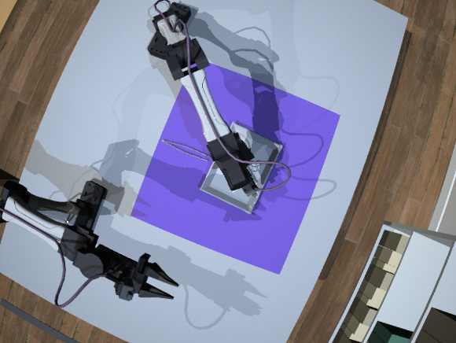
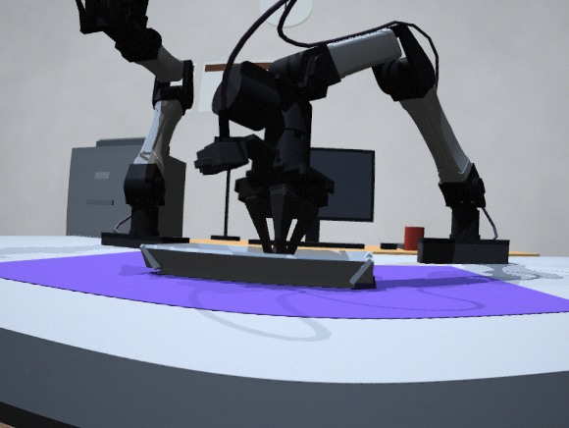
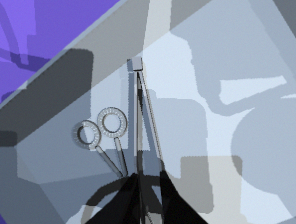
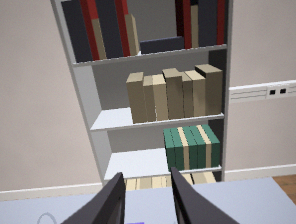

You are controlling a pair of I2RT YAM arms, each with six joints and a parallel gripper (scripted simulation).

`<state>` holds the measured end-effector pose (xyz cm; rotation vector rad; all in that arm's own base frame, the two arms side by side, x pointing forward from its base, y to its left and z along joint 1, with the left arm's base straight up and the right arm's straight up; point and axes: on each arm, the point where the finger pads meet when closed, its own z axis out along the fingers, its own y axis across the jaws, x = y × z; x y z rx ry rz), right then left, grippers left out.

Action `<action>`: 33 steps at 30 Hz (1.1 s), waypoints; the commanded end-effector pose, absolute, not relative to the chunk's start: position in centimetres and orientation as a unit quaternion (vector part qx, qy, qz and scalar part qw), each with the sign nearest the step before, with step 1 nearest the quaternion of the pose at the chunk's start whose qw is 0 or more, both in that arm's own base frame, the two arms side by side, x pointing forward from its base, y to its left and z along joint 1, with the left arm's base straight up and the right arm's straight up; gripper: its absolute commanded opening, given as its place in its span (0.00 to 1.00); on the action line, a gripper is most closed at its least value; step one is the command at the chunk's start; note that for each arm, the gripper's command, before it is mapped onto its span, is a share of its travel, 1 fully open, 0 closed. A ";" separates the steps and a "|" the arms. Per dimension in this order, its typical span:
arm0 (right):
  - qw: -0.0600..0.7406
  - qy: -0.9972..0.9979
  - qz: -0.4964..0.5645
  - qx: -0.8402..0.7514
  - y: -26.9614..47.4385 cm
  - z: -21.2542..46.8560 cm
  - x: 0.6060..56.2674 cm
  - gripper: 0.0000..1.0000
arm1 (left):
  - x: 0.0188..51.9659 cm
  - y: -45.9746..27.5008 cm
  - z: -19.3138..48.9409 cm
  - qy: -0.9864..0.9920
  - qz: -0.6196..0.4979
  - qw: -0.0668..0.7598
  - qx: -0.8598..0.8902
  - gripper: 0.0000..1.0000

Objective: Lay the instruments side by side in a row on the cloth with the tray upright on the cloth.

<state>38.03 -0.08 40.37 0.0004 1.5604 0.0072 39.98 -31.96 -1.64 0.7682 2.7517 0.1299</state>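
The purple cloth (image 1: 275,252) (image 2: 147,287) lies flat. The upright tray (image 1: 226,201) (image 2: 255,270) (image 3: 112,35) stands on it. Thin tweezers (image 1: 178,145) lie on the cloth beside the tray; their right end is hidden by the left arm. Inside the tray, a second pair of tweezers (image 3: 136,120) lies beside scissors; the scissors' ring handles (image 3: 112,122) show left of them. My left gripper (image 3: 149,179) (image 2: 281,250) points down into the tray, shut on the second tweezers' legs. My right gripper (image 1: 175,291) (image 4: 147,177) is open and empty, off the cloth's lower left side.
The left arm (image 1: 206,106) reaches across the cloth and covers part of the tray. The white table (image 1: 90,98) surrounds the cloth. A red cup (image 2: 414,238) and a monitor (image 2: 348,184) stand at the back. A bookshelf (image 4: 85,95) stands beyond the table.
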 end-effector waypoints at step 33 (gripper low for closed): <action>0.741 0.672 0.011 -0.002 0.1 42.6 37.7 0.33 | 40.6 -32.0 4.1 0.952 0.038 0.164 0.257 0.00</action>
